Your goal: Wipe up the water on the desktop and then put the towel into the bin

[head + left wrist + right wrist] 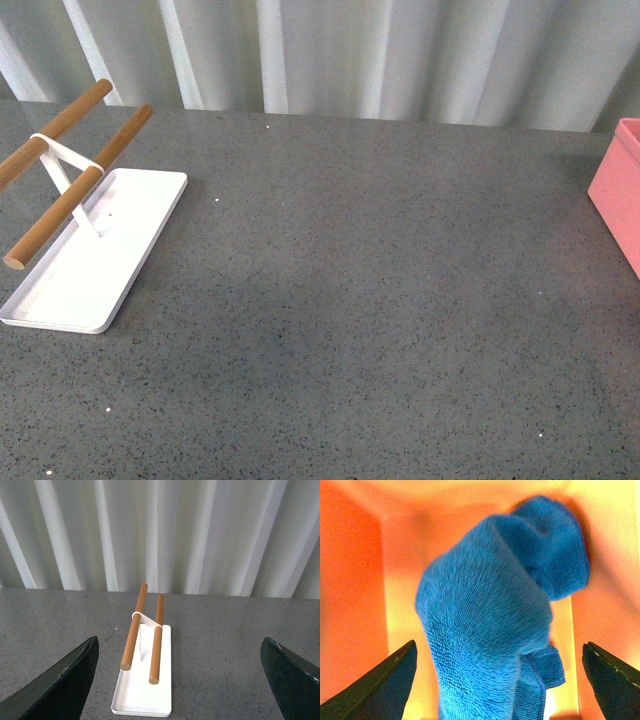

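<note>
The blue towel (490,625) lies crumpled inside the salmon-pink bin (355,590), filling the right wrist view. My right gripper (500,680) is open just above it, its two dark fingers wide apart and not touching the cloth. In the front view only a corner of the bin (618,190) shows at the right edge of the dark grey speckled desktop (370,300); neither arm shows there. My left gripper (180,680) is open and empty above the desktop (225,655).
A flat white tray (90,260) with two wooden rods (75,185) on a white stand sits at the left of the desktop; it also shows in the left wrist view (142,690). A pale curtain (380,55) hangs behind the desktop.
</note>
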### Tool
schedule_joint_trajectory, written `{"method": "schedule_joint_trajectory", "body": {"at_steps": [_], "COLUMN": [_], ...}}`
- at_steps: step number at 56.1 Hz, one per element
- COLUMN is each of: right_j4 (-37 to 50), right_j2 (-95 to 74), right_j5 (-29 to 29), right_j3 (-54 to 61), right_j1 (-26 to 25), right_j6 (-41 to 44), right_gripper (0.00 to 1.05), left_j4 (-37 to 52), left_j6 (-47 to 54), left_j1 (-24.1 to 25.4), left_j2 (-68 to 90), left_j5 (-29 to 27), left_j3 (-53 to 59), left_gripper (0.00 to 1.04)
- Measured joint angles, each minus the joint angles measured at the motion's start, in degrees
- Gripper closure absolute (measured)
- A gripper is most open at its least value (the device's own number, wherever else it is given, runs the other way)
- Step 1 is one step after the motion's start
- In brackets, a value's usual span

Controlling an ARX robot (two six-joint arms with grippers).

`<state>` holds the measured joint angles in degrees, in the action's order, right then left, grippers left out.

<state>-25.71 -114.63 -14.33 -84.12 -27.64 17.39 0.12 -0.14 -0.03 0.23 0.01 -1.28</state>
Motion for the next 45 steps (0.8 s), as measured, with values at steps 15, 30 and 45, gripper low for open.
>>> {"method": "schedule_joint_trajectory", "body": {"at_steps": [15,30,45], "right_j4": [3.6,10.1,22.3], "right_j2": [12.4,27.2,37.3], "right_j5": [-3.2,-4.3,6.5], "right_j3": [3.7,17.4,34.2], "right_j1": [4.9,13.1,24.3], "right_j6": [1.7,7.3,9.2], "right_gripper": [0.07,0.07,0.07], "left_j4": [0.0,0.0,0.0], "left_j6": [0.0,0.0,0.0], "left_j1": [0.0,0.0,0.0], "left_j2": [0.0,0.0,0.0], "left_j5": [0.0,0.0,0.0], "left_j3": [0.0,0.0,0.0], "left_gripper": [0.07,0.07,0.07]}}
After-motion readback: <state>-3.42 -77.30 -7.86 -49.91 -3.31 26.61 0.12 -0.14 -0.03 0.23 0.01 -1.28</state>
